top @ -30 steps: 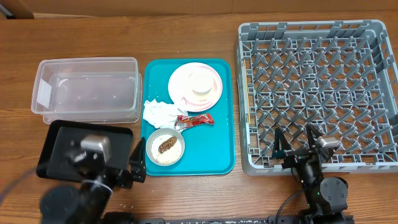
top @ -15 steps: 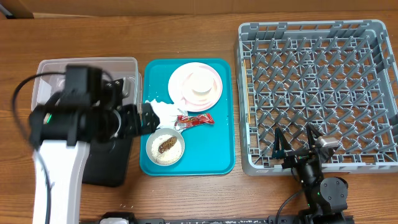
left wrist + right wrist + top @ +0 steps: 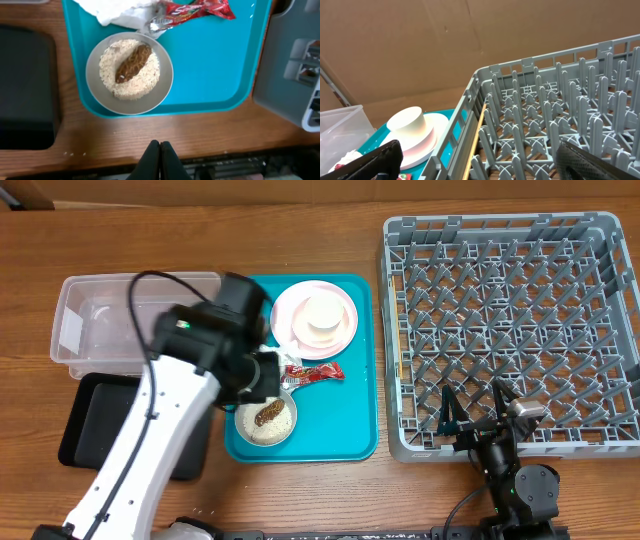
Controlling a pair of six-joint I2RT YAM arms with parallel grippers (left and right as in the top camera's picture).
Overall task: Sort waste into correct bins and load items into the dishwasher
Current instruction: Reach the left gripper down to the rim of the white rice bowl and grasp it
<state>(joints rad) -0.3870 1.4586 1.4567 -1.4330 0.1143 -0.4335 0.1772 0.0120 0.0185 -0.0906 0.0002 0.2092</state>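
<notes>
Wooden tabletop (image 3: 330, 240) is carrying the whole set-up.

- Large square grey plastic dish rack (image 3: 510, 330) is sitting along the right edge.
- Rectangular teal plastic tray (image 3: 350, 415) is lying mid-table.
- Round pale-pink plate (image 3: 288, 310) is resting in the tray's far half, with a small white cup (image 3: 322, 315) standing on it.
- Round silver-grey metal bowl (image 3: 97, 95) is sitting in the tray's near-left part, holding loose white rice (image 3: 145, 80) with a small brown food lump (image 3: 132, 62) on top.
- Red shiny snack wrapper (image 3: 197, 10) and crumpled white paper napkin (image 3: 117, 10) are lying just beyond the bowl, touching each other.
- Clear rectangular plastic tub (image 3: 100, 330) is standing by the left edge. Shallow black rectangular tray (image 3: 90, 420) is lying on its near side, toward the near-left corner.

Left gripper (image 3: 160, 157): arm is reaching over the teal tray's left side, fingers pressed together on themselves, gripping nothing.

Right gripper (image 3: 472, 405): fingers are spreading wide at the rack's near rim, gripping nothing.
</notes>
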